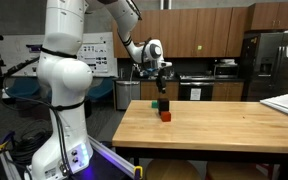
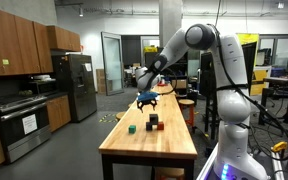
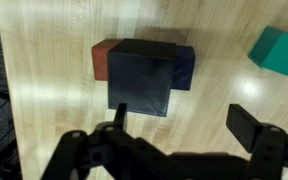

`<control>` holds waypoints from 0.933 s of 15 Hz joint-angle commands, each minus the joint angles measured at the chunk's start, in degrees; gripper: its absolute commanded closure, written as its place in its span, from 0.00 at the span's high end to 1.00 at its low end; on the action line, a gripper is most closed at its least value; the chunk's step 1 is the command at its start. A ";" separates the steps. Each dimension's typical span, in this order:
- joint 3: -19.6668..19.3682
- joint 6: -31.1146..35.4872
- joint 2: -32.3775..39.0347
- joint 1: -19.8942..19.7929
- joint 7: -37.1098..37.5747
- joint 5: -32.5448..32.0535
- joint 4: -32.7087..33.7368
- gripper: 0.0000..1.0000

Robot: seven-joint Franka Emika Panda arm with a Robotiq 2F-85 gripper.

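In an exterior view, a white robot arm [image 1: 64, 75] stands at the near end of a long wooden table [image 1: 224, 125] in an open kitchen with brown cabinets [image 1: 199, 35] behind. Its gripper [image 1: 162, 82] hangs in the air directly above a small cluster of blocks near the table's far edge, well clear of them. A black block [image 1: 165, 104] sits on top of a red block [image 1: 166, 116], and a green block [image 1: 156, 104] shows just beside them. Some white papers [image 1: 284, 105] lie at the table's other end. In an exterior view from along the table, the gripper [image 2: 147, 98] hovers above the same cluster, touching nothing. The black block [image 2: 154, 119] rests on the red block [image 2: 153, 127], with the green block [image 2: 132, 128] near them but apart. A steel fridge [image 2: 79, 85] and a stove [image 2: 24, 120] stand in the background. In the wrist view, looking straight down, the black block [image 3: 142, 75] fills the centre, lying across the red block [image 3: 102, 60] on one side and a blue block [image 3: 185, 68] on the other. The green block [image 3: 277, 50] lies apart in the upper corner. The gripper [image 3: 182, 122] has its two dark fingers [image 3: 246, 125] spread wide apart and empty, framing the bottom edge.
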 commanded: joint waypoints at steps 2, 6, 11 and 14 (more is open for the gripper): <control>2.11 2.97 5.31 2.09 1.83 0.19 4.66 1.00; 2.84 3.56 13.15 5.65 7.17 1.19 11.90 1.00; 1.92 -4.65 21.79 8.04 11.65 4.11 23.94 1.00; 1.87 -10.30 25.45 7.60 13.21 6.55 29.82 1.00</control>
